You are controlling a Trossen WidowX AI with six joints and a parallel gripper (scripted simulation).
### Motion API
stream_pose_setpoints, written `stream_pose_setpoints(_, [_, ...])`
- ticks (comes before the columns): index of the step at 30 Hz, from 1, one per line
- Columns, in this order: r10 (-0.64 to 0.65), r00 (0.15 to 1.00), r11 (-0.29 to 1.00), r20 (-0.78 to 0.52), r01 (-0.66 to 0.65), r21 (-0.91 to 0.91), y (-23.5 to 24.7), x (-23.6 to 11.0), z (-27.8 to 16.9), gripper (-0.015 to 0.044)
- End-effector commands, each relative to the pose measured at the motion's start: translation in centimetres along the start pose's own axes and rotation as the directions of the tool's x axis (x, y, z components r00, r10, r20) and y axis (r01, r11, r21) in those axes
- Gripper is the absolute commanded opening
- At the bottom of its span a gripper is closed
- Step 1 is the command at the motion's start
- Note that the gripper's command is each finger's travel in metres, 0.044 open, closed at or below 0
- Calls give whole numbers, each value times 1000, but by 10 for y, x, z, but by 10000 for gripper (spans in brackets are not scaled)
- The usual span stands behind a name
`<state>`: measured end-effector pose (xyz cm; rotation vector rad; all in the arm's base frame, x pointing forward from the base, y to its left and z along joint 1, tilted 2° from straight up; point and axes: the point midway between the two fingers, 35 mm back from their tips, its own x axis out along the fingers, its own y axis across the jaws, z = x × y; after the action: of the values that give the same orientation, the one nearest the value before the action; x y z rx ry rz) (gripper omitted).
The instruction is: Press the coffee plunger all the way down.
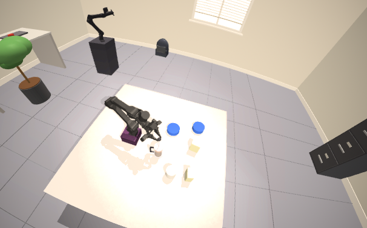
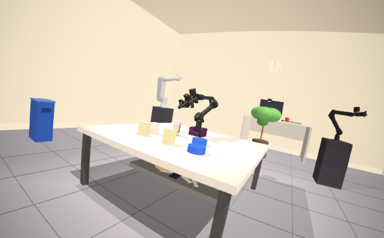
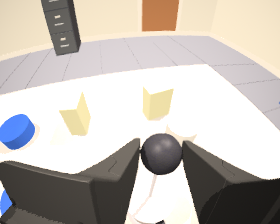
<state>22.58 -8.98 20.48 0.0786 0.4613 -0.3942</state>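
On white counter [image 1: 108, 188], beside purple arm base [image 1: 126, 140], I see coffee press [image 1: 157, 151] standing upright, black handle [image 1: 152, 149] toward base. My end effector [image 3: 161, 157] clamped on dark plunger knob [image 3: 161, 153], both fingers touching its sides. Two blue cylinders [image 1: 173, 129] beyond press, pale yellow blocks [image 1: 194, 149] and white cup [image 1: 170, 173] nearby.
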Motion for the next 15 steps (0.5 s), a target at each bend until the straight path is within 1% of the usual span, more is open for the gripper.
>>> stream_pose_setpoints(1, [2,1000,1000,-26,-2,-6,0,8,-16,119])
stream_pose_setpoints(15, [2,1000,1000,-26,-2,-6,0,22,-34,119])
